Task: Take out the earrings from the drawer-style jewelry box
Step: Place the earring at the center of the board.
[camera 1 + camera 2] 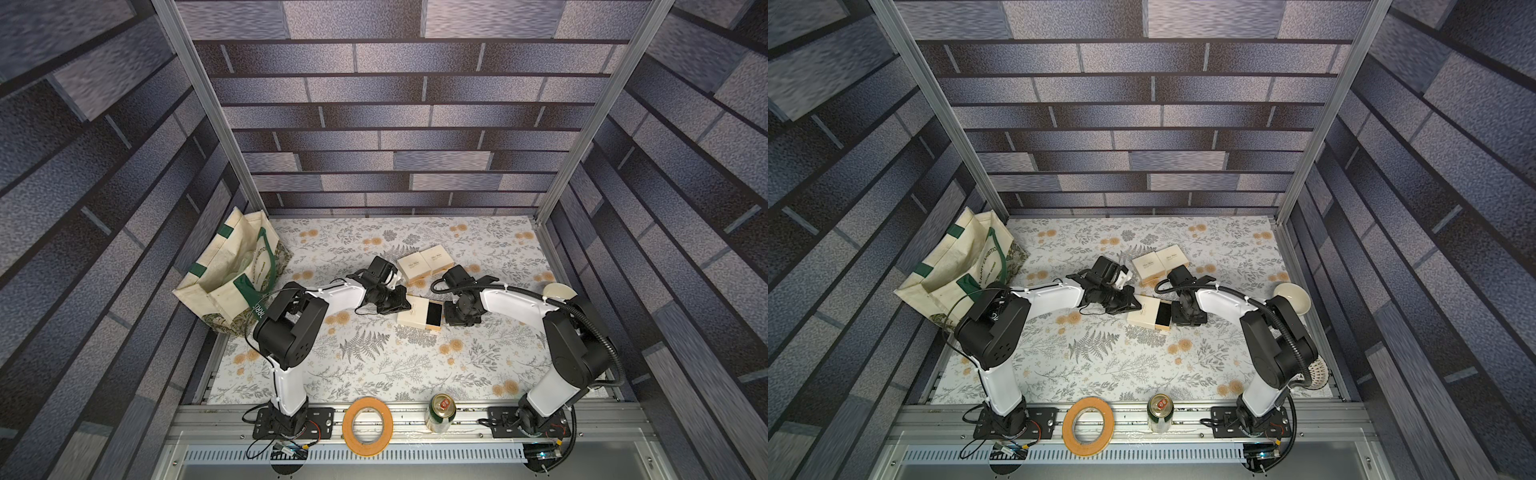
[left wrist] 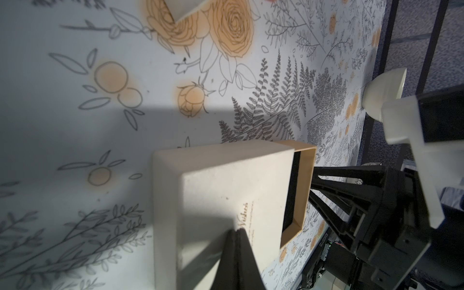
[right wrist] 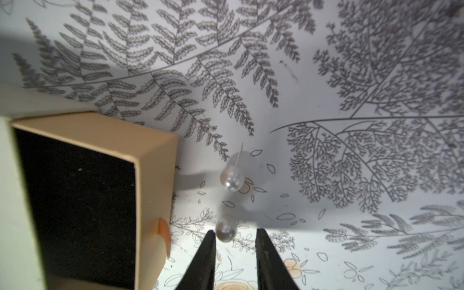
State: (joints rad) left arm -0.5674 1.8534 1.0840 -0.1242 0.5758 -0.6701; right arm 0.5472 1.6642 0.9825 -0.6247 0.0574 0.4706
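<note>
Brick-print walls (image 1: 415, 124) close in a floral table cover (image 1: 374, 365). In both top views the jewelry box (image 1: 411, 312) lies mid-table, drawer (image 1: 435, 316) pulled toward the right gripper (image 1: 448, 319). Left wrist: the left gripper (image 2: 237, 232), pinched shut, rests on the box's sleeve (image 2: 221, 190). Right wrist: jaws parted, empty. The earrings (image 3: 231, 181) lie on the cover beside the drawer, the near earring (image 3: 225, 232) touching one finger. The far earring (image 3: 232, 177) has its post pointing away from the gripper, roughly along the drawer wall. I'd lift straight off, lest that finger roll the pearl.

It's a lab cell — aluminium frame (image 1: 219, 124), printed walls (image 1: 415, 104).
</note>
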